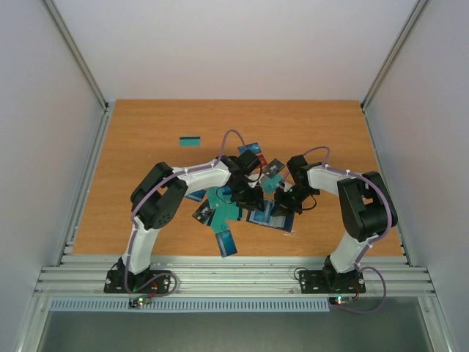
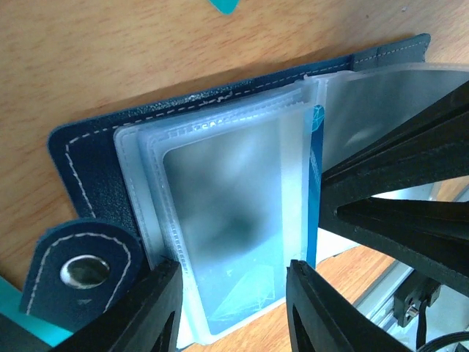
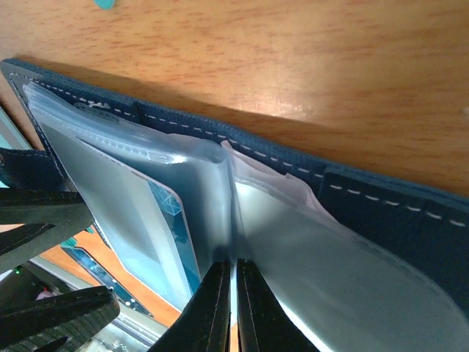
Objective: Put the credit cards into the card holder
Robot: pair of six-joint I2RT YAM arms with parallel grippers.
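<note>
Work on the card holder [image 2: 88, 176], lying open near the middle of the table [image 1: 146, 132] among the loose credit cards [image 1: 227, 242], with one blue card [image 3: 174, 229] showing inside a clear pocket. Hold the right gripper [image 3: 234, 290] pinched almost shut on the upright sleeve leaf [image 3: 227, 198] to part the pocket stack, and set the left gripper [image 2: 233, 293], fingers partly open and gripping nothing, astride the other leaves to pin the cover flat. Lift the leaf gently and only far enough to expose a free pocket mouth, avoiding a tear in the thin plastic.
</note>
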